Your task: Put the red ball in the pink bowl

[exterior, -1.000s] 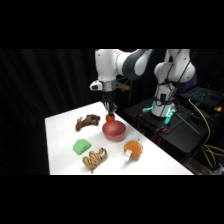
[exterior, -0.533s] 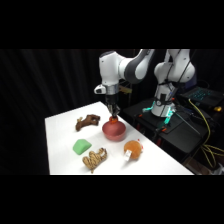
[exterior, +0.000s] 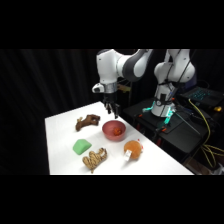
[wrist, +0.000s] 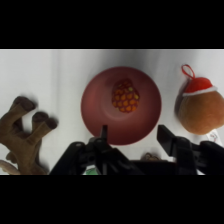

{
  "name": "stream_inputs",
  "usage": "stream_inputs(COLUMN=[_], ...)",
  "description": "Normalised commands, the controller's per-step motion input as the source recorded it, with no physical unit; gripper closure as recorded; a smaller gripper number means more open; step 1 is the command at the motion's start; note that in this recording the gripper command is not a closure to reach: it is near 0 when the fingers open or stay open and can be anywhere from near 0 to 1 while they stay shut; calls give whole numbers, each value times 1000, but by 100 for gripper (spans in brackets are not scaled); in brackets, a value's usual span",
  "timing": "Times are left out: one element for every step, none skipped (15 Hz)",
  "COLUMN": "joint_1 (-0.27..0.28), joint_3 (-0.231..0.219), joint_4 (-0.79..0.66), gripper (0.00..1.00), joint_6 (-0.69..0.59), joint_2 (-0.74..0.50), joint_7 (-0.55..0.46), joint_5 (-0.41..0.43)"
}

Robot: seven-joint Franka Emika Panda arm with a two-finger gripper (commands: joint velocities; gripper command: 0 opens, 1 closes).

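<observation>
The table spreads white beneath the gripper, with every object lying below the fingers. The arm reaches over it from the far side, and its gripper hangs above the bowl's far rim, touching nothing. In the wrist view the gripper shows two dark fingers spread wide apart, with nothing between them but the near edge of the bowl far below.

The bowl sits directly under the gripper, filling the middle of the wrist view; in the side view the bowl lies just below the fingertips. To the gripper's right in the wrist view lies an orange-brown round toy with a red-and-white cap and a loop, apart from the bowl. To the left lies a brown plush piece, also apart from the bowl. In the side view a green block and a tan striped toy lie on the table's near side, beyond the bowl from the gripper.

The ball rests inside the bowl, a little off its middle, red-orange and dotted; the side view shows the ball in the bowl too.
</observation>
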Motion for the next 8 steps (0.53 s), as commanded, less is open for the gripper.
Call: stream_inputs(joint_1=[17, 24, 31, 36, 39, 39, 41, 35], joint_3=[7, 15, 21, 27, 30, 31, 36, 36], joint_4=[335, 384, 392, 434, 413, 397, 388, 340], gripper=[0, 0, 0, 0, 0, 0, 0, 0], joint_6=[-336, -436, -430, -451, -410, -376, -361, -313], joint_2=[-32, -102, -134, -149, -152, -152, -142, -133], joint_7=[114, 128, 156, 187, 151, 182, 237, 280], joint_5=[-252, -203, -189, -110, -50, -27, -56, -115])
